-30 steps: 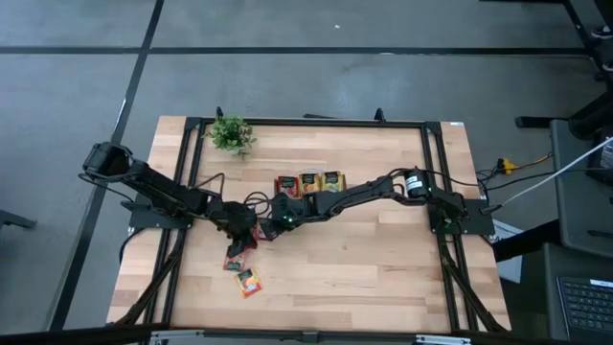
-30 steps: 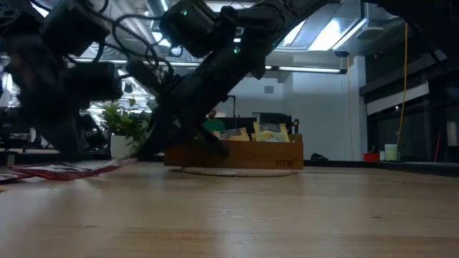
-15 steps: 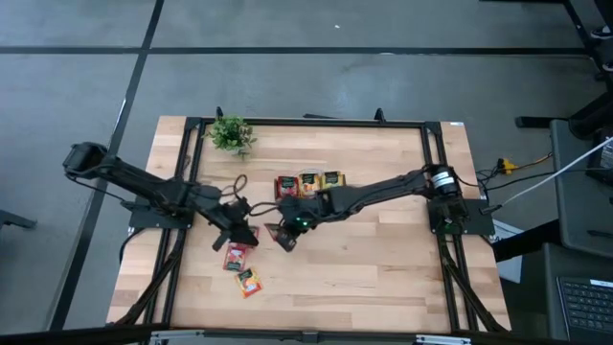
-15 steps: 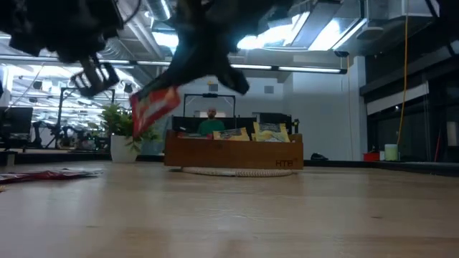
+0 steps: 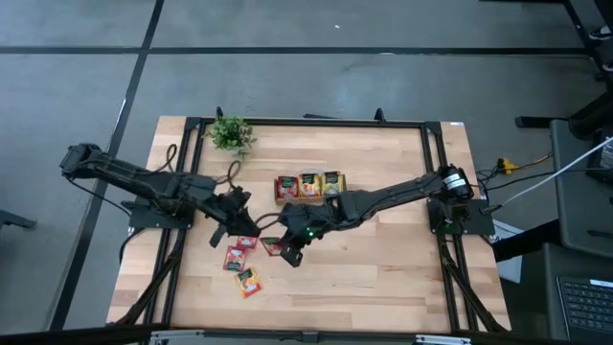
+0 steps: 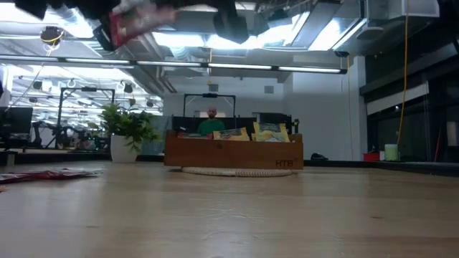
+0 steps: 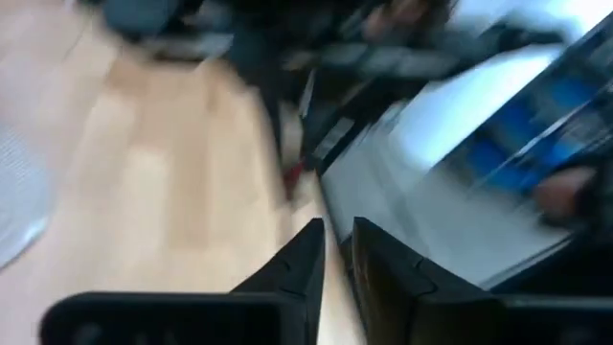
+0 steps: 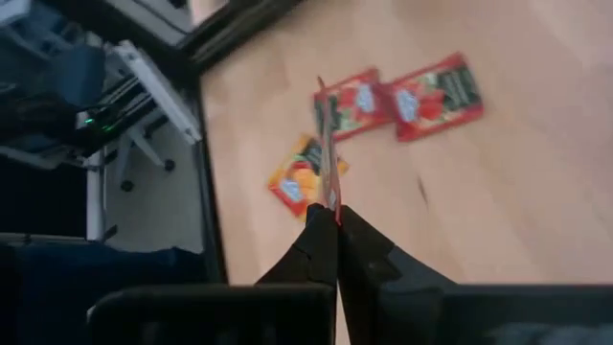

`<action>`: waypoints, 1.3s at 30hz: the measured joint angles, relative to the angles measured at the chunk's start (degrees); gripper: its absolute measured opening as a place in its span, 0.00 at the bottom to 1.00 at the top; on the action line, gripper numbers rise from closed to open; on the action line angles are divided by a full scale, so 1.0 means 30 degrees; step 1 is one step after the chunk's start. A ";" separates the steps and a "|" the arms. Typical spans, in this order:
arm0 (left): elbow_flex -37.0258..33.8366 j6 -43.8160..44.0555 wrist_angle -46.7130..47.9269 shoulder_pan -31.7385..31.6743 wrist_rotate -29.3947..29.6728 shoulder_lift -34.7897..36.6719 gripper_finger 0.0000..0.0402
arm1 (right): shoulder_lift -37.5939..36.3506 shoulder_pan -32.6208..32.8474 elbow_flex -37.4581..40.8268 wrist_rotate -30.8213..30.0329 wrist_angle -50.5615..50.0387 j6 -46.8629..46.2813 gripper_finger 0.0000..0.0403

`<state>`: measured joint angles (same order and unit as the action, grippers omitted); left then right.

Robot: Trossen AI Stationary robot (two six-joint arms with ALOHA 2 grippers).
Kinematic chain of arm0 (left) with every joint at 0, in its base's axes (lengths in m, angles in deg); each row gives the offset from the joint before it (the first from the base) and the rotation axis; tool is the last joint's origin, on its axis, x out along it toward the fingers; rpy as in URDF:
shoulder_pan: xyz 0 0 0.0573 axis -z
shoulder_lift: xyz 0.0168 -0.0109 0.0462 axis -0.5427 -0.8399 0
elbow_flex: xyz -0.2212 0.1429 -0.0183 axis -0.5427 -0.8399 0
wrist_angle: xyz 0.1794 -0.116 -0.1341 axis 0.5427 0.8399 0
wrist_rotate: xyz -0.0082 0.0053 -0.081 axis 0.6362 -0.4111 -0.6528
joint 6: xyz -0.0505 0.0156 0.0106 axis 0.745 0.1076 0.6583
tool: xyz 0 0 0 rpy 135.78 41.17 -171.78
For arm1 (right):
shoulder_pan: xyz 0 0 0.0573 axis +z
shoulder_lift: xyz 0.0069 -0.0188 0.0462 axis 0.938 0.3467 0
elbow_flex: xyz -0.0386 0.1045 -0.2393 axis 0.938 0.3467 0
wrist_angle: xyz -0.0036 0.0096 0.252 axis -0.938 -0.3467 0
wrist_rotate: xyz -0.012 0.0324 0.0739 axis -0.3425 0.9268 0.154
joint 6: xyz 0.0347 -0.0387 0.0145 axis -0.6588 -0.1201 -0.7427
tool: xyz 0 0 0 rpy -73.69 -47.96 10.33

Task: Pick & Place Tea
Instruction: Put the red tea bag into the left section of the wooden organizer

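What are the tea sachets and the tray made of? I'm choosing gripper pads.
Tea sachets: thin printed paper or foil, slightly glossy, lying flat; one is held edge-on in the shut right gripper. Tray: apparently brown wood, matte.

Wooden table (image 5: pixel 383 268): sachets (image 5: pixel 241 259), tray (image 5: pixel 308 184), plant (image 5: pixel 231 134)

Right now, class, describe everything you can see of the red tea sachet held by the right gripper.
The red tea sachet is a thin, flat packet, seen edge-on in the right wrist view. The right gripper is shut on one end of it, holding it at a slant, lifted clear of the table. Nothing else touches it. In the low view it hangs high above the tabletop, tilted, with a pale patch on its red face. Below lie two red sachets and an orange one.
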<state>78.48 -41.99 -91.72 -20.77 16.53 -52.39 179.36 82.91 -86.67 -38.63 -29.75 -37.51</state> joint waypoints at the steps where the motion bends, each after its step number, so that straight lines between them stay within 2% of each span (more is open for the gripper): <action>1: 0.0747 -0.0518 0.1771 -0.0098 0.0010 -0.0217 0.15 | 0.0000 0.0087 -0.0150 0.0000 -0.0099 0.0122 0.00; 4: 0.2709 -0.1966 0.5976 -0.0440 0.0019 -0.0995 0.19 | 0.0037 0.0123 -0.0769 0.0002 -0.1010 0.0209 0.00; 7: 0.4255 -0.3237 0.7799 -0.0773 -0.0705 -0.1586 0.22 | 0.0000 0.0120 -0.0953 -0.0033 -0.1215 0.0236 0.00; 17: 0.7514 -0.4633 1.0831 -0.0933 -0.1754 -0.4228 0.34 | 0.0037 0.0134 -0.0924 -0.0350 -0.1358 0.0294 0.00; 27: 0.8930 -0.5265 1.1544 -0.0924 -0.3375 -0.7087 0.35 | 0.0037 0.0145 -0.0924 -0.0466 -0.1353 0.0626 0.00; 33: 0.9657 -0.5579 1.2264 -0.0926 -0.3256 -0.7785 0.35 | 0.0037 0.0144 -0.0917 -0.0487 -0.1369 0.0677 0.00; 39: 1.0931 -0.6684 1.4655 -0.0926 -0.1523 -0.7722 0.35 | 0.0037 0.0249 -0.0922 -0.0503 -0.1384 0.0707 0.00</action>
<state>111.28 -62.05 -47.75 -23.55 11.96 -75.55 179.47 83.66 -89.44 -40.14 -33.90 -35.39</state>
